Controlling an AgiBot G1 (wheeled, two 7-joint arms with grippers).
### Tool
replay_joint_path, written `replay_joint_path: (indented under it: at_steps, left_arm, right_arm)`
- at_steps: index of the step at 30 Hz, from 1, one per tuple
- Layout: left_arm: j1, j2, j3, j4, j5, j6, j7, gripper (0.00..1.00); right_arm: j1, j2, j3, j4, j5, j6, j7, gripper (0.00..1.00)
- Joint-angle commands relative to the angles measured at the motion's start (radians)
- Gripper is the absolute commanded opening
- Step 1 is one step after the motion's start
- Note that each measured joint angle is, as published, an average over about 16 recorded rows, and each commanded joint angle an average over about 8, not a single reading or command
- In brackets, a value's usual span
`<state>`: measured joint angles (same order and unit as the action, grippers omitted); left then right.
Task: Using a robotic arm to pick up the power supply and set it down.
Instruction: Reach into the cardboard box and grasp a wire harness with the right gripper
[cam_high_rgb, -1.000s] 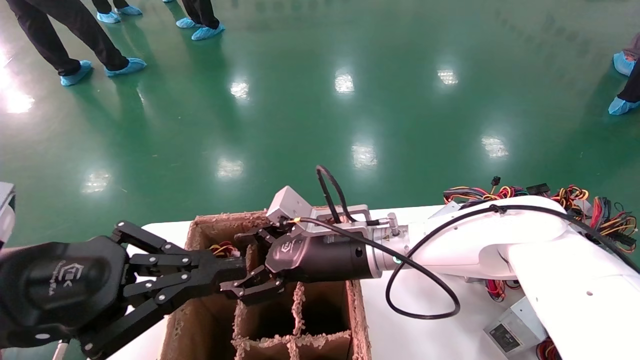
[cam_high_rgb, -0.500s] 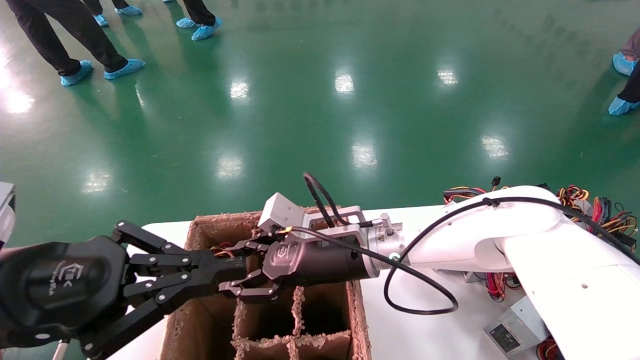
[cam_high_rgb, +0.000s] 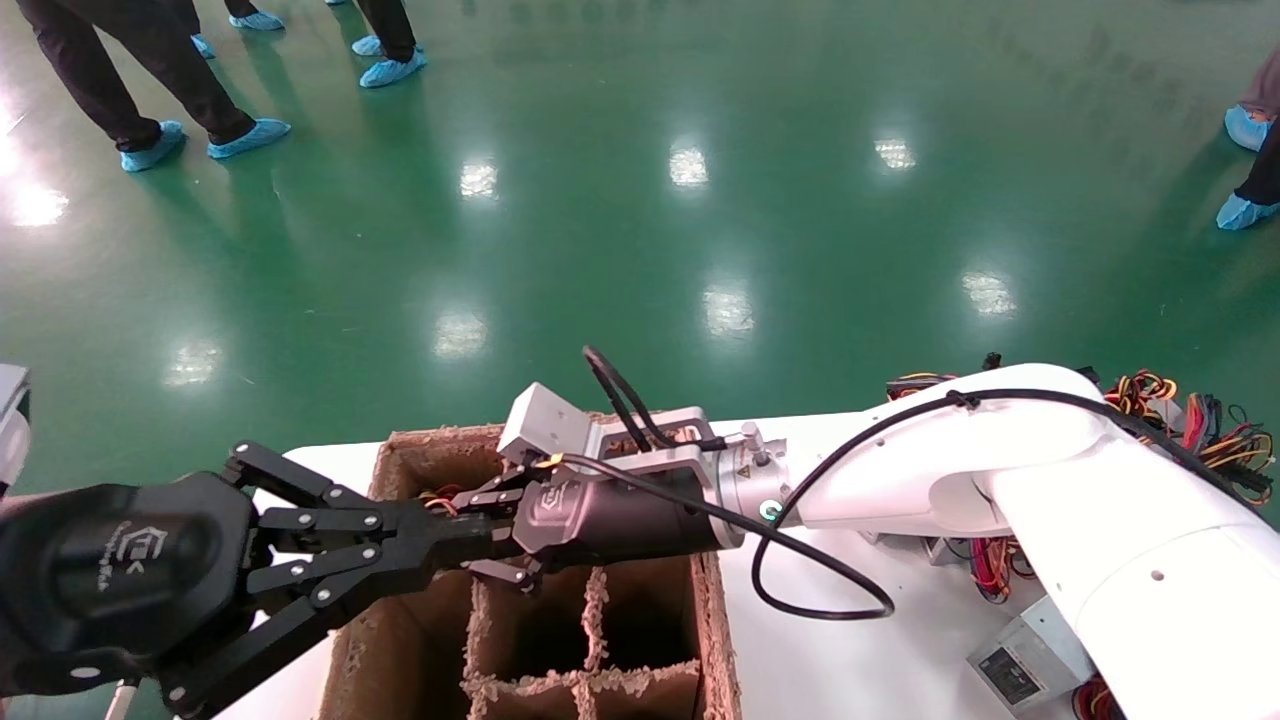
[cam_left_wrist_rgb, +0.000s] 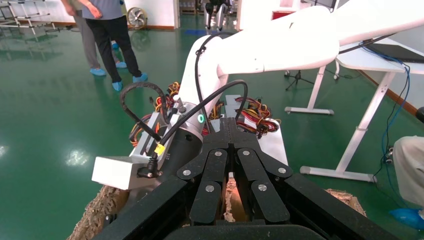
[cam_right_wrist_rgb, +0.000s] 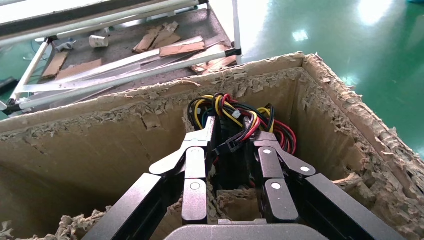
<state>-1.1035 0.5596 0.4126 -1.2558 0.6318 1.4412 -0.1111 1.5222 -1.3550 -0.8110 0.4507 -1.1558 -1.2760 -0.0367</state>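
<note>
While reaching into cardboard box (cam_high_rgb: 715, 640) at lower centre of head view, my right gripper (cam_right_wrist_rgb: 232, 137) straddles power supply (cam_right_wrist_rgb: 231, 165) in far corner cell, fingers (cam_right_wrist_rgb: 196, 155) spread either side of its wire bundle (cam_right_wrist_rgb: 240, 117), not yet clenched. Unit stands on end so dividers keep it upright; wires on top, hence approach from above. My left gripper (cam_high_rgb: 470, 545) at lower left of head view, fingers pressed together, empty, parked with fingers over box. Spare unit (cam_high_rgb: 1030, 660) on bench (cam_high_rgb: 880, 660) at lower right.
</note>
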Motion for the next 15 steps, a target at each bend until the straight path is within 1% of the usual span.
replay_joint_path:
  at_steps: [1,9,15]
  left_arm:
    - [0.0,0.0,0.0,0.0,0.0,0.0,0.0,0.0]
    - [0.0,0.0,0.0,0.0,0.0,0.0,0.0,0.0]
    - [0.0,0.0,0.0,0.0,0.0,0.0,0.0,0.0]
  right_arm:
    - [0.001,0.0,-0.01,0.005,0.007,0.006,0.0,0.0]
    - [0.007,0.002,-0.056,0.02,0.017,0.029,-0.007,0.0]
    - [0.008,0.006,-0.065,0.015,0.053,0.033,-0.01,0.0]
